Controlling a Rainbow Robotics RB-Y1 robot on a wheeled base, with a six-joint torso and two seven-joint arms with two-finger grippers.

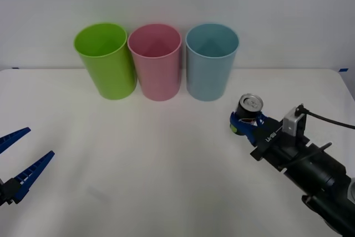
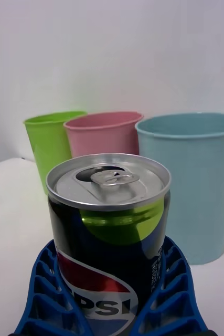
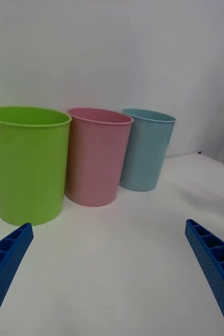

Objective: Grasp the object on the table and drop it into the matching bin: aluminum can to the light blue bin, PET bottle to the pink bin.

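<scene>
Right gripper [image 1: 246, 124] pinches the aluminum can [image 1: 249, 107] low on its body, upright, well above the table [image 1: 166, 165]; left gripper [image 1: 16, 162] idles spread wide at the near left. Grasp looks done; carry and drop into the light blue bin [image 1: 211, 62] just beyond remain.

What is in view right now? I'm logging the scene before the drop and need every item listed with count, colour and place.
aluminum can: one, dark with silver top, upright between the right hand's fingers, in front of the light blue bin.
light blue bin: one, rightmost of the row at the table's far side.
pink bin: one, middle.
lime green bin: one, leftmost.
table: one, white.
right hand: blue fingers, shut on the can.
left hand: blue fingers, open, at the near left.
</scene>
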